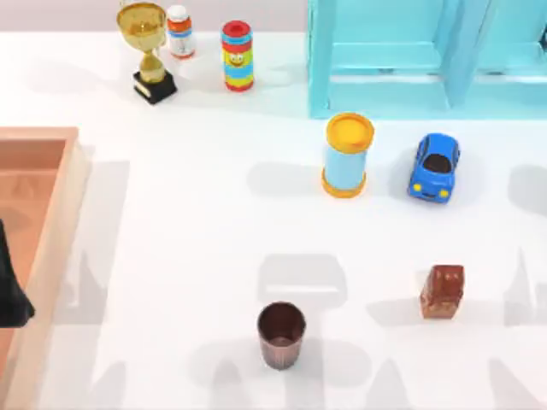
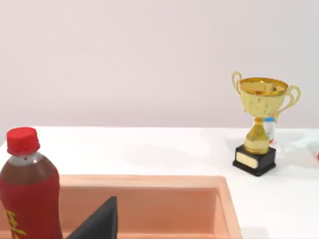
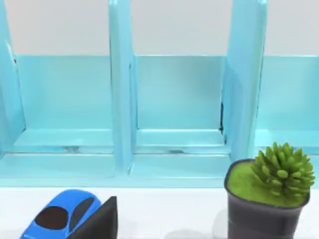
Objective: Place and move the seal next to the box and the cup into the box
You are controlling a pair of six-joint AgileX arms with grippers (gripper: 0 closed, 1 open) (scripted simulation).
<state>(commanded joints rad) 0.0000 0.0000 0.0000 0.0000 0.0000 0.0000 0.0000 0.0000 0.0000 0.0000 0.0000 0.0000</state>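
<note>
The cup (image 1: 281, 335), dark brown and ribbed, stands upright near the table's front, about mid-width. To its right stands the reddish-brown seal (image 1: 442, 291). The box (image 1: 53, 256), a light-wood tray with an orange-brown floor, lies along the left edge, far from both; its far rim (image 2: 149, 181) also crosses the left wrist view. My left gripper (image 1: 10, 295) hangs as a dark shape over the box, and a dark part of it (image 2: 99, 221) rises over the box floor. My right gripper (image 3: 97, 221) faces the shelf at the back right, beside the toy car.
A light-blue cylinder with a yellow lid (image 1: 347, 155) and a blue toy car (image 1: 434, 166) stand behind the seal. The turquoise shelf (image 1: 427, 60) fills the back right, with a potted plant (image 3: 269, 194) before it. Trophy (image 1: 149, 51), small bottle (image 1: 179, 32) and striped can (image 1: 237, 55) line the back. A cola bottle (image 2: 27, 189) stands by the box.
</note>
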